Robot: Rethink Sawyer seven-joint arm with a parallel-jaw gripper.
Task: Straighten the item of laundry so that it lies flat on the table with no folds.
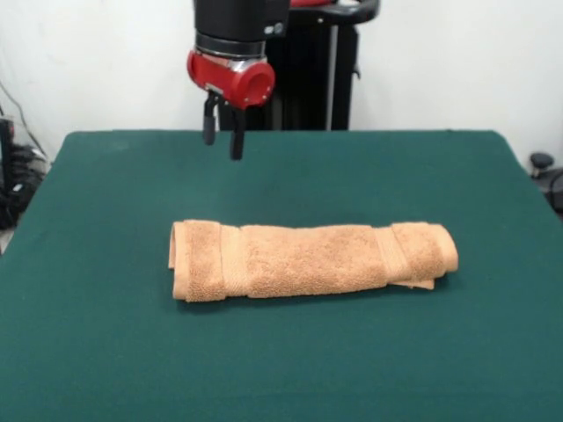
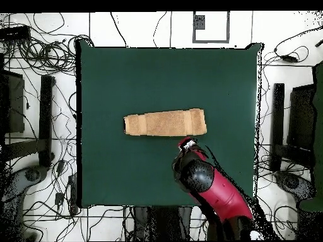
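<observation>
Gripper [image 1: 223,132]: in the front view it hangs in the upper left-centre of the frame, below a red collar on the arm [image 1: 231,77]. Two dark fingers [image 1: 237,139] point downward with a wide gap between them, almost fully open. Nothing is held between them and they touch nothing; their tips hang in the air over the far part of the worktop [image 1: 88,352].

Overhead view: the gripper [image 2: 186,144] appears just below the right end of the towel, at centre-right of the frame. Whether it is clear of the cloth cannot be judged from this view alone; the front view shows it raised and apart from the cloth. The fingers cannot be made out separately here, as the wrist body covers them.

Towel [image 1: 308,259]: orange-tan terry cloth, lying on the worktop at the centre of the front frame as a long, narrow, folded bundle running left to right. Woven bands cross it near both ends. The left end is doubled over in layers; at the right end a lower layer edge shows beneath the bundle. In the overhead view the towel [image 2: 165,122] lies at the centre of the green worktop [image 2: 113,75], a horizontal strip, well away from all edges.

Obscured or cut off: the upper arm runs out of the top of the front frame. The inner layers of the towel are hidden, and no tag can be made out
</observation>
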